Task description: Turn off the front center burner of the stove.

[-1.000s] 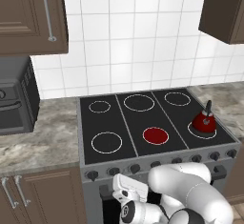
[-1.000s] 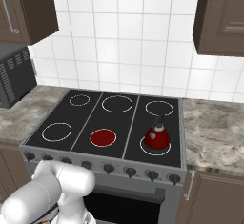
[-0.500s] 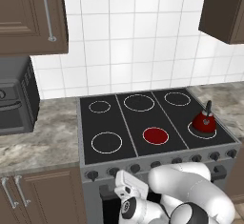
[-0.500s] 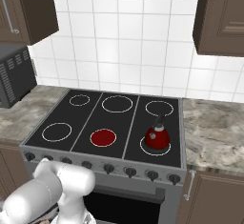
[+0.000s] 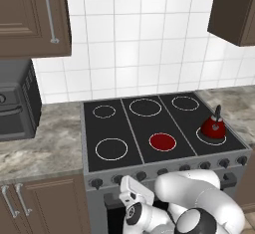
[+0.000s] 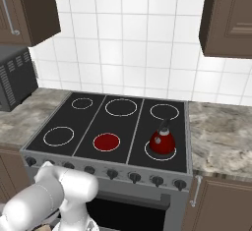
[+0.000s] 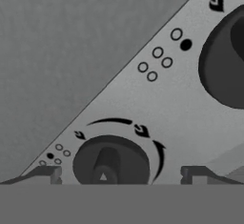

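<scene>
Hovering at the stove's (image 5: pixel 164 175) steel front, I am holding my jaws wide around a knob (image 7: pixel 110 163), since the burner (image 5: pixel 163 142) is glowing red at front center.

Both base cameras look forward and down from behind the arm, left and right, sharing the stove (image 5: pixel 162 128) (image 6: pixel 110 129) and tiled wall. The hand camera sits very close to the stove's steel front, tilted, facing a knob (image 7: pixel 110 163).
</scene>
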You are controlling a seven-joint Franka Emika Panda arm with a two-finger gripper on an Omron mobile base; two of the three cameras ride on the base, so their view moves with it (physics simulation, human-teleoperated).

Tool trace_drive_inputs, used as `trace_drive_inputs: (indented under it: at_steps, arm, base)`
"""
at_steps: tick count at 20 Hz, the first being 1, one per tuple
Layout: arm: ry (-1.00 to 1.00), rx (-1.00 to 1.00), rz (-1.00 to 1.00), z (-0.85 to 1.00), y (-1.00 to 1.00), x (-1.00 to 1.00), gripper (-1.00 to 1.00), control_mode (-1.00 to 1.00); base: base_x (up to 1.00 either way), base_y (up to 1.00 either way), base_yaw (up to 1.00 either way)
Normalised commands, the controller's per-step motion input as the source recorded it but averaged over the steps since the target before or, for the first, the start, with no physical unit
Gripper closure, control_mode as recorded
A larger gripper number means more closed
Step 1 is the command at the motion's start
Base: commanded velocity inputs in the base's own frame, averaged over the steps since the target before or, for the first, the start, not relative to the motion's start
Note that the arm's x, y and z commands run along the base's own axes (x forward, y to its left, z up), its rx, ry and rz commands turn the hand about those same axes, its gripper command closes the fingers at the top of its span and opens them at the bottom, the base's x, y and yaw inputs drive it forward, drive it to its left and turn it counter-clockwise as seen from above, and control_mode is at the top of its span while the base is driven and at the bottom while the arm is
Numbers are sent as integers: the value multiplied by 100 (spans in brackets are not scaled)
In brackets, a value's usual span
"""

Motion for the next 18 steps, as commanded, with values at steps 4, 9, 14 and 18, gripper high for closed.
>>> trace_drive_inputs:
  at_steps: [4, 9, 14, 18]
  arm:
    - [0, 2, 8, -24, 0, 18, -100, -100]
    - [3, 3, 8, -30, 0, 25, -100, -100]
    - [0, 7, 8, -18, -5, 14, -100, -100]
    - [0, 9, 7, -9, -26, 1, -100, -100]
  base:
    - [0, 0, 0]
    - [0, 0, 0]
    - [0, 0, 0]
    - [0, 0, 0]
